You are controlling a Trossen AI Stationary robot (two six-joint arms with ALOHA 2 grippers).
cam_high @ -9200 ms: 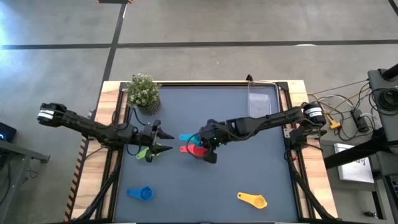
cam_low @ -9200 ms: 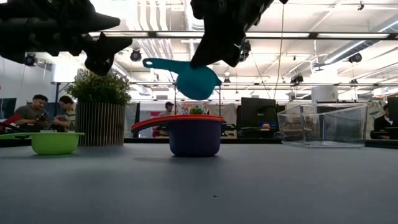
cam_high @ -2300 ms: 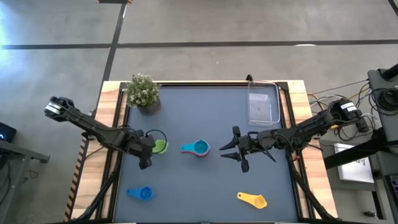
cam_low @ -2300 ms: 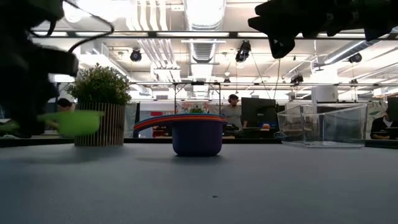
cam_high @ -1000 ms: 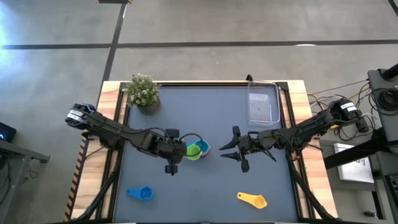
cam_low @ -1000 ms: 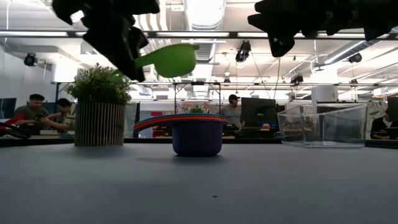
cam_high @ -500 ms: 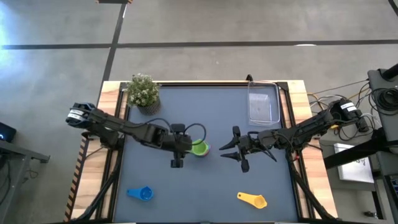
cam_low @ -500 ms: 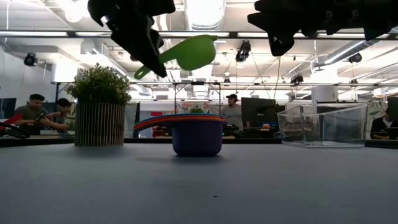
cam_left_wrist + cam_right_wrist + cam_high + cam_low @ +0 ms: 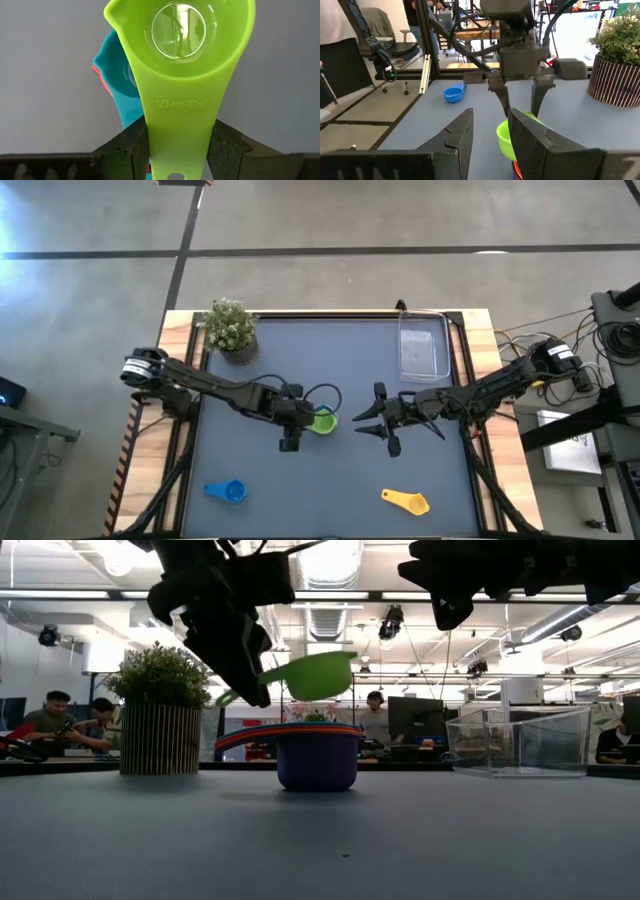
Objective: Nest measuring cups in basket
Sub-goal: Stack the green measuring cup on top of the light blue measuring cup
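Observation:
A green measuring cup (image 9: 323, 420) hangs just above a stack of nested cups (image 9: 317, 755) at the table's middle. The stack has a purple cup at the bottom, and the top light blue cup (image 9: 120, 75) shows under the green one. My left gripper (image 9: 300, 421) is shut on the green cup. My right gripper (image 9: 362, 421) waits open to the right of the stack, level, with nothing between its fingers (image 9: 462, 132). The clear basket (image 9: 423, 345) stands on its base at the far right. A blue cup (image 9: 228, 491) and a yellow cup (image 9: 405, 501) lie near the front edge. My left gripper pinches the green cup's flat handle (image 9: 175, 135) by its two long edges, near its free end, between the two fingers (image 9: 131, 150). The fingers slant down from the table's left and point steeply across the handle. The cup is lifted clear, bowl (image 9: 318, 675) up and almost level.
A small potted plant (image 9: 231, 327) stands at the far left corner. People sit in the room beyond the table (image 9: 60, 720). Bare table lies between the stack and the basket and along the near middle.
My left gripper has carried the green cup toward the table's right and then down toward the stack. The cup, tilted half a second ago, now hangs almost level, right above the nested cups. My right arm has moved away from the stack, up and to the right, and its gripper has opened.

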